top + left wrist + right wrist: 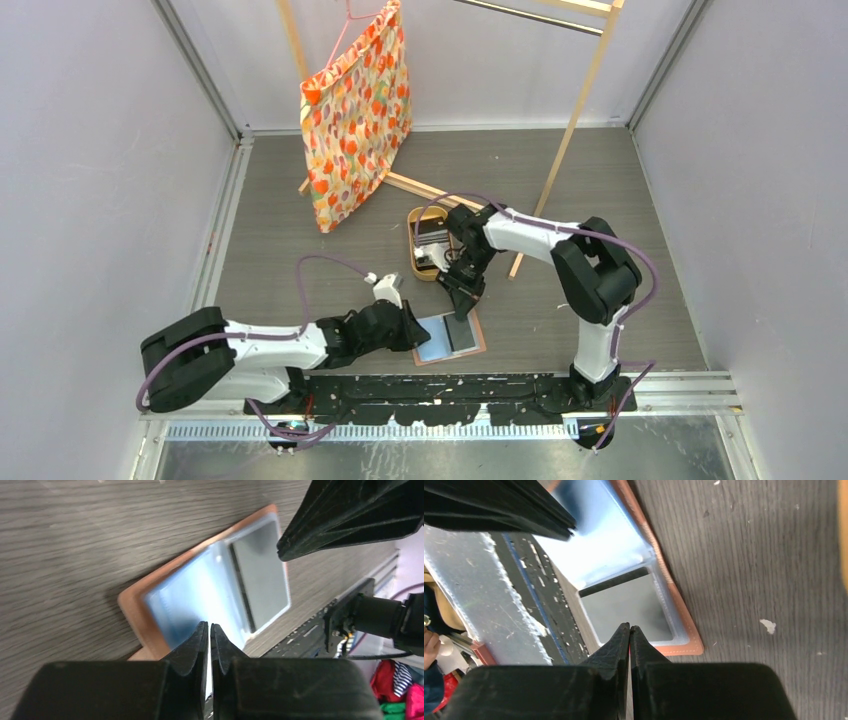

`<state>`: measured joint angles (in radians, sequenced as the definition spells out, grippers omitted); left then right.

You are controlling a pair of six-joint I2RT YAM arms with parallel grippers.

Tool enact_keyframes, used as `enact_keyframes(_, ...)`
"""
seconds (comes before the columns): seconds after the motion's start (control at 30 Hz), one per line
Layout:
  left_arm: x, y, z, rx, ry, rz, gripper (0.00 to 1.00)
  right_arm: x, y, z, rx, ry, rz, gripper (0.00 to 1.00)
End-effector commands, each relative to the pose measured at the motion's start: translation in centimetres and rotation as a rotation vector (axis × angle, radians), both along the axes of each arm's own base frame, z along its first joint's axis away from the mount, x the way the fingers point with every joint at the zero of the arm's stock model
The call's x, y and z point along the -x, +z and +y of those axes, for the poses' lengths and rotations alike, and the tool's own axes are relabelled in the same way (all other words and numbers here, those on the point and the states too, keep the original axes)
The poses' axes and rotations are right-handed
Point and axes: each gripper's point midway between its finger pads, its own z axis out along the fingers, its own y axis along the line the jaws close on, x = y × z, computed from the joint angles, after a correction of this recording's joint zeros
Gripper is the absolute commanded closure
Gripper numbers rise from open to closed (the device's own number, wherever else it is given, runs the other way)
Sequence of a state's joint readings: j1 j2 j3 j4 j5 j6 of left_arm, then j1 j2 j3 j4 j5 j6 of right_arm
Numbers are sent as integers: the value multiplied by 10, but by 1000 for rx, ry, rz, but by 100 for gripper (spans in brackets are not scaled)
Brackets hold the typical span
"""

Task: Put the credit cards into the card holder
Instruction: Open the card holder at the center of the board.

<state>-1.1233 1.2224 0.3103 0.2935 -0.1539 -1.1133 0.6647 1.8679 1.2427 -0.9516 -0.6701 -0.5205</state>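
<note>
Card holder (437, 346) (200, 590) (599, 545) lies spread open and flat on the grey bench (300, 250), close to the near edge and about midway between the two arm bases. Its salmon-tan border frames a light-blue panel on the left half and a pocket on the right half. A dark grey card (463, 333) (262, 577) (629, 607) fills that right-hand pocket and lies flat inside the border.

The left end effector (418, 335) (210, 632) (499, 505) reaches in from the left and sits low at the left edge of the card holder. Its fingers are pressed together with only a sliver of gap, and I can see nothing between them. The right end effector (462, 308) (350, 515) (629, 632) points down over the far right part of the holder, with its tips above the grey card. Those fingers are pressed together too, with nothing visible between them. I cannot tell whether they touch the card.

Just beyond the right end effector, farther from the arms, stands an oval wooden tray (413, 240). More credit cards (432, 245) lie in it, dark and pale ones. At the far side a patterned orange fabric bag (355, 120) hangs from a light wooden rack (580, 110).
</note>
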Motion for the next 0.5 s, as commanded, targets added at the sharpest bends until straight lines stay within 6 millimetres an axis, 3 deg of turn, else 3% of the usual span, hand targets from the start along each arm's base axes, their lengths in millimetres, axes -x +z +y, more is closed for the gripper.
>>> enact_keyframes(0.0, -4, -13, 32, -103, 140, 61, 95, -9, -17, -8, 103, -2, -39, 92)
enact_keyframes(0.13, -3, -20, 48, -126, 187, 87, 97, -10, -22, -10, 129, -6, -45, 92)
enact_keyframes(0.27, -4, -22, 48, -126, 184, 103, 97, -10, -17, -8, 115, 0, -45, 92)
enact_keyframes(0.47, -6, -26, 45, -129, 165, 119, 97, -4, 18, 0, -9, 37, -72, 91)
